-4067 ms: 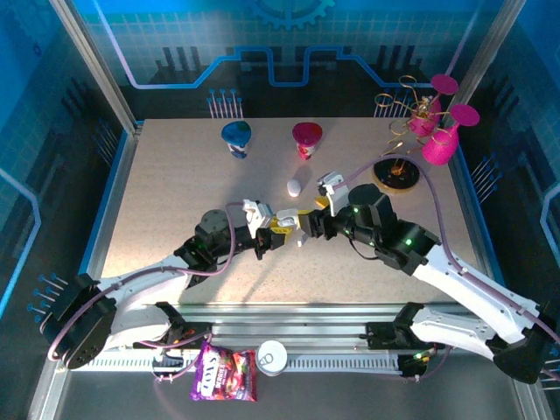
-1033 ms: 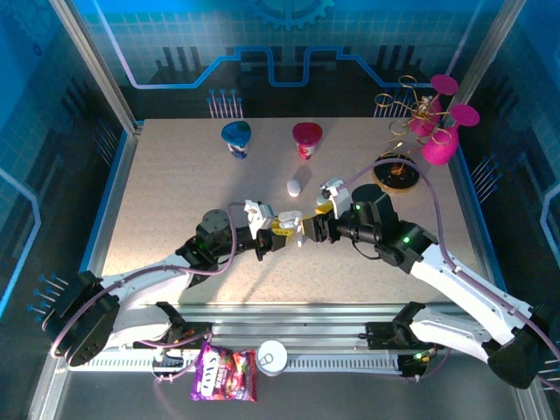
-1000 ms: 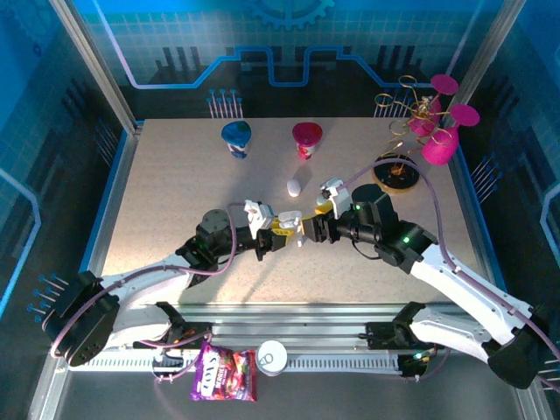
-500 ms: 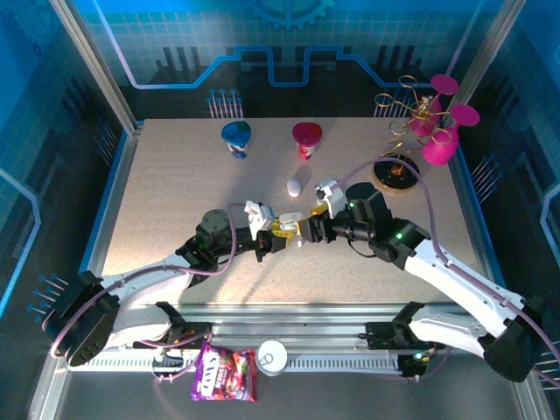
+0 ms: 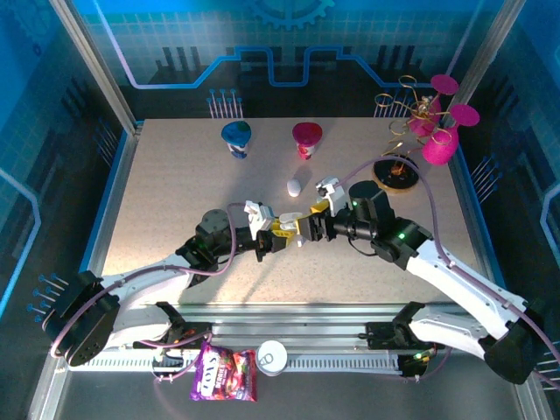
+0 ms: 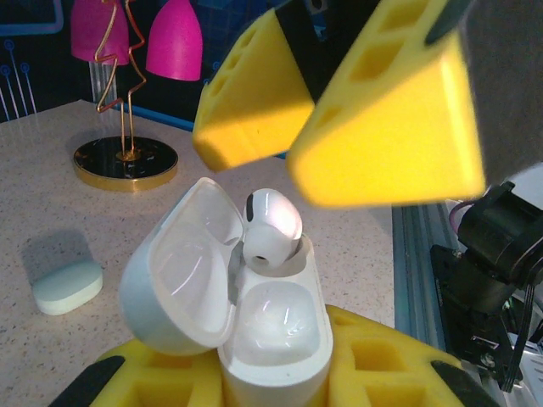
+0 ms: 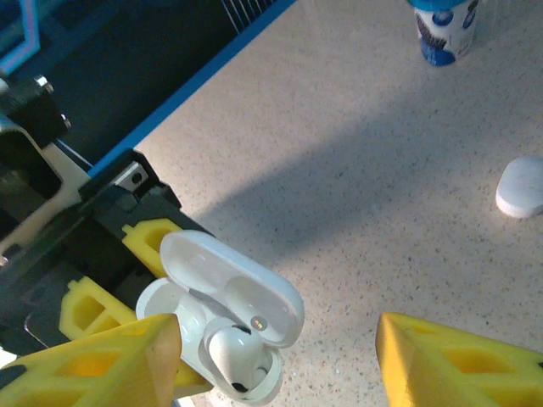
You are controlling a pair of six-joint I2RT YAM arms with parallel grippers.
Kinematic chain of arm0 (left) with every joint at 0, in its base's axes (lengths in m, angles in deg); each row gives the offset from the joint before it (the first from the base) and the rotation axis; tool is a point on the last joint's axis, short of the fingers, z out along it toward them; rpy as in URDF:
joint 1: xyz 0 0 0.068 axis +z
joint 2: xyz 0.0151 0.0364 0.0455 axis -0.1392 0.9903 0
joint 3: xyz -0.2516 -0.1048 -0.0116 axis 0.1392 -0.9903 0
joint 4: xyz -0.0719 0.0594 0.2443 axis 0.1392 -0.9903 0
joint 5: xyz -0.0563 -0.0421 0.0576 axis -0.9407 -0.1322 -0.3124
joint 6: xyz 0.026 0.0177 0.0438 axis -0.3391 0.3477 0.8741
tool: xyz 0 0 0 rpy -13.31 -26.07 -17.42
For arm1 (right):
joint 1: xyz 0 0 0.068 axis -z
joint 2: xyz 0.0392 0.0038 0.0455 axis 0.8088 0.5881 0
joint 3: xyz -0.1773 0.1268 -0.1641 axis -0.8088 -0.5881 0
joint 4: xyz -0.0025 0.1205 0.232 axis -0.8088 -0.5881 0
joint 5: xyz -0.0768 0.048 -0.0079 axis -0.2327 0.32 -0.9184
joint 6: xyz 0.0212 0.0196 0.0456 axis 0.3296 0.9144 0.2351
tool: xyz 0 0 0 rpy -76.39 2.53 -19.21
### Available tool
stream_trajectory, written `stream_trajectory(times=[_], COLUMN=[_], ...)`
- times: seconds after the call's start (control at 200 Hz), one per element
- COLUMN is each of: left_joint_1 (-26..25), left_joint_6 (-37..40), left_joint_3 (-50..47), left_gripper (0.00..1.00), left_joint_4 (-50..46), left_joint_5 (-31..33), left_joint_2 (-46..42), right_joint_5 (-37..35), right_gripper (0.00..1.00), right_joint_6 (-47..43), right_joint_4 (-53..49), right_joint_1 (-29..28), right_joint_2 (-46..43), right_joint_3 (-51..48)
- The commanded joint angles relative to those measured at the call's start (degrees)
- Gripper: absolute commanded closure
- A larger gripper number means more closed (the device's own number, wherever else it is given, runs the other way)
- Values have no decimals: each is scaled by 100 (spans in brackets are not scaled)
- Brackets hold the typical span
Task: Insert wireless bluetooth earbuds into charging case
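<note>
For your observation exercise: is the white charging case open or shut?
Open. The charging case's lid is swung back, exposing one earbud in one well; the other well is empty.

A small glossy white plastic earbud [image 6: 271, 222] sits upright in one well of the white pebble-shaped charging case [image 6: 276, 339], low centre of the left wrist view. The case's rounded lid [image 6: 182, 288] is hinged open to the left, and the earbud's stem is hidden inside.

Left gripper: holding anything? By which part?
Yes: the open white plastic charging case, clamped around its lower body by the left gripper.
</note>
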Motion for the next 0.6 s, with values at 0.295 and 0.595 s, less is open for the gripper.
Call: stream_trajectory(times=[0.295, 0.595], left_joint_1=[-21, -27], left_joint_6=[-14, -6], left_joint_3=[31, 79], left_gripper=[100, 100], left_joint_4=[438, 482], left_joint_5=[-214, -238], left_joint_2=[12, 54], right_joint_5=[98, -219], right_gripper=[38, 38], right_joint_6=[49, -69], right_joint_4=[-187, -534], right_joint_1=[185, 192], right_joint_2=[129, -190], right_joint_3=[66, 1])
